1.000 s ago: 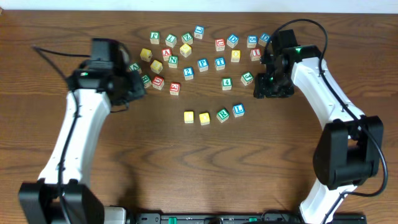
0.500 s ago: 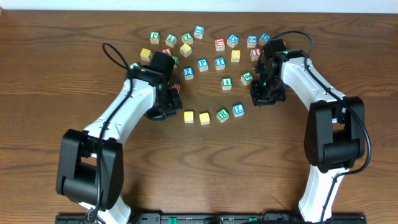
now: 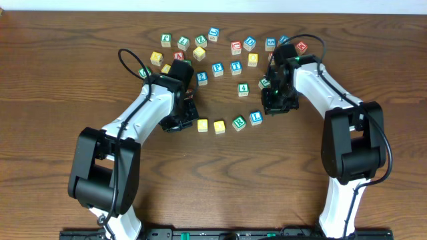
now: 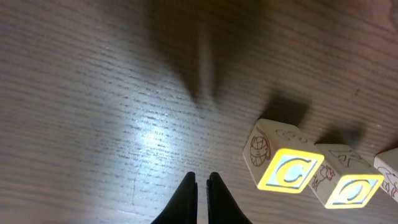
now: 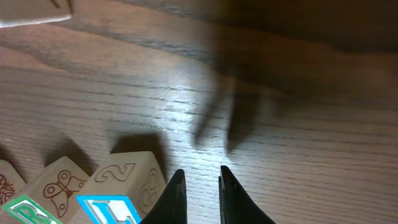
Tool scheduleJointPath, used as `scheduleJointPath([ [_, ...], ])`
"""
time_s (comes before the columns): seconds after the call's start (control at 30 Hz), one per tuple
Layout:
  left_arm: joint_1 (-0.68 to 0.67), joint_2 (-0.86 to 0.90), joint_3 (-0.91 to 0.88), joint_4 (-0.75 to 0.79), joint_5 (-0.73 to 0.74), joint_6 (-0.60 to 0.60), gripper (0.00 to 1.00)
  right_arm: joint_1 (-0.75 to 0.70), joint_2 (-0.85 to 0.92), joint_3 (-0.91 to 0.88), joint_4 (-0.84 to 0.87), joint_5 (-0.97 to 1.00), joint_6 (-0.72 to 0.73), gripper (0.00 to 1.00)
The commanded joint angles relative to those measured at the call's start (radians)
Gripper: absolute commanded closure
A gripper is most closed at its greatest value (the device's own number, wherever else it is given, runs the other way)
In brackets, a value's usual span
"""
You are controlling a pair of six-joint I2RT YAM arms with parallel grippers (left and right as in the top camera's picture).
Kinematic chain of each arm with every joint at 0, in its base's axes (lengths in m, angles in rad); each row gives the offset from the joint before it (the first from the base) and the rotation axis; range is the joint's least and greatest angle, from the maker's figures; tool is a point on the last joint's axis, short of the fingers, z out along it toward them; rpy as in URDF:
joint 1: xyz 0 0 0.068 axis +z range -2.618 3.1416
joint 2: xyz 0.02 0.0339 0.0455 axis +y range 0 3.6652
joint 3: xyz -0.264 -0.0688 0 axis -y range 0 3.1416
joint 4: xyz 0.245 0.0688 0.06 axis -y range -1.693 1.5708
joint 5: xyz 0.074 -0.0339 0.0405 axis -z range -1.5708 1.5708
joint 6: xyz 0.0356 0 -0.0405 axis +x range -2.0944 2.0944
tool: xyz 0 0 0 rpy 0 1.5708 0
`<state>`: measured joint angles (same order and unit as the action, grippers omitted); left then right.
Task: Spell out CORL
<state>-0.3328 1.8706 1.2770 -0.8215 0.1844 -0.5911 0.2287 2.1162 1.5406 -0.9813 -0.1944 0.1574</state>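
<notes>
Dark wood-grain table (image 3: 40,80) bears the CORL row (image 3: 219,126) near scattered cubes (image 3: 217,68).

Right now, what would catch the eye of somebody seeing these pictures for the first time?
The row of four cubes in the middle of the table: two yellow ones, a green R, a blue L. The left arm and the right arm bend in toward its two ends. Scattered letter cubes lie beyond, near the far edge.
</notes>
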Motion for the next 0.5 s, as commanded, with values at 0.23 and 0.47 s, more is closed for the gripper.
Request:
scheduleJointPath([
  [0.23, -0.053, 0.014, -0.014, 0.038, -0.013, -0.013, 0.92, 0.011, 0.011, -0.046, 0.012, -0.012, 0.014, 0.87],
  [0.47, -0.074, 0.014, -0.014, 0.039, -0.012, -0.014, 0.92, 0.023, 0.011, -0.049, 0.009, -0.019, 0.014, 0.87],
])
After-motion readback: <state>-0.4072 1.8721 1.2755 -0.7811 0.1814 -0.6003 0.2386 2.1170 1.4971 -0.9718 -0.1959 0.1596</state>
